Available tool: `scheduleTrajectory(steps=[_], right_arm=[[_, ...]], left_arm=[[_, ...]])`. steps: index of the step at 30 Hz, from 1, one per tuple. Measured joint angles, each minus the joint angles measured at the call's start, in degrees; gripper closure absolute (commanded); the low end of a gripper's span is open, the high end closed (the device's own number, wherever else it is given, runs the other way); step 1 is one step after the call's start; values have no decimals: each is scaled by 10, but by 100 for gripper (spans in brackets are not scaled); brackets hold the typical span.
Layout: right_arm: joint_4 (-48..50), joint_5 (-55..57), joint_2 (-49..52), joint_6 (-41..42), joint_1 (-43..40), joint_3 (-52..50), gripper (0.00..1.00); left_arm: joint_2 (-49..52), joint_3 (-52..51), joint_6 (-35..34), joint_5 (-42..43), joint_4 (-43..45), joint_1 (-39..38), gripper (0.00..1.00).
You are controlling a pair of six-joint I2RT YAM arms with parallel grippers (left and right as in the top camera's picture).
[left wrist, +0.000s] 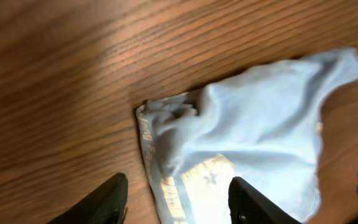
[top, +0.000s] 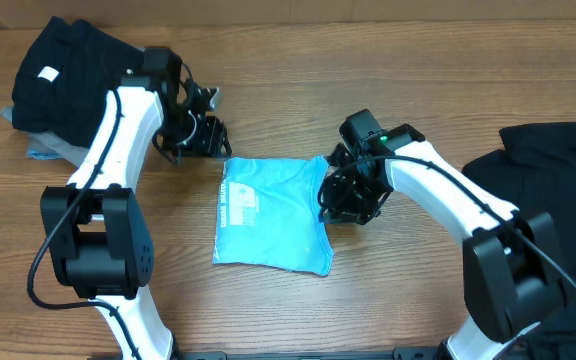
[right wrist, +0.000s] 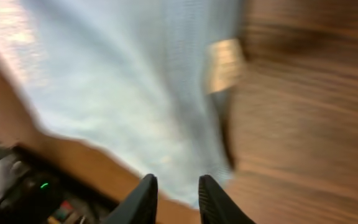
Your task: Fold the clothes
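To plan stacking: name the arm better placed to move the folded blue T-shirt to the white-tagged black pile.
Left, probably: its open fingers hover at the T-shirt corner nearest that pile; right fingers sit opposite.

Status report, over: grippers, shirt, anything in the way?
Left gripper open at far-left corner of folded light blue fabric T-shirt. Right gripper narrowly open at its right edge. Black fabric garments left and right, apart from it.

Folded light blue T-shirt (left wrist: 260, 118) lies on wood-grain table (left wrist: 55, 93). Its left corner is bunched into wrinkles (pale lettering band below it, illegible). The left gripper (left wrist: 179, 182) has its fingers (left wrist: 107, 202) apart, by the shirt's far-left corner; contact unclear.
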Motion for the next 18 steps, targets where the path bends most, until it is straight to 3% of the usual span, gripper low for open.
scheduleTrajectory(steps=[4,10,17,18], right_arm=[[48,-19,-5,69,36,-8,89],[205,-28,-3,241,91,-91,92],[232,-9,20,361,75,-145,91],[233,-3,19,370,59,-145,95]], left_arm=[[0,31,4,0,-27,0,52],[0,36,2,0,-49,0,50],[0,37,2,0,-66,0,51],[0,37,2,0,-67,0,51]])
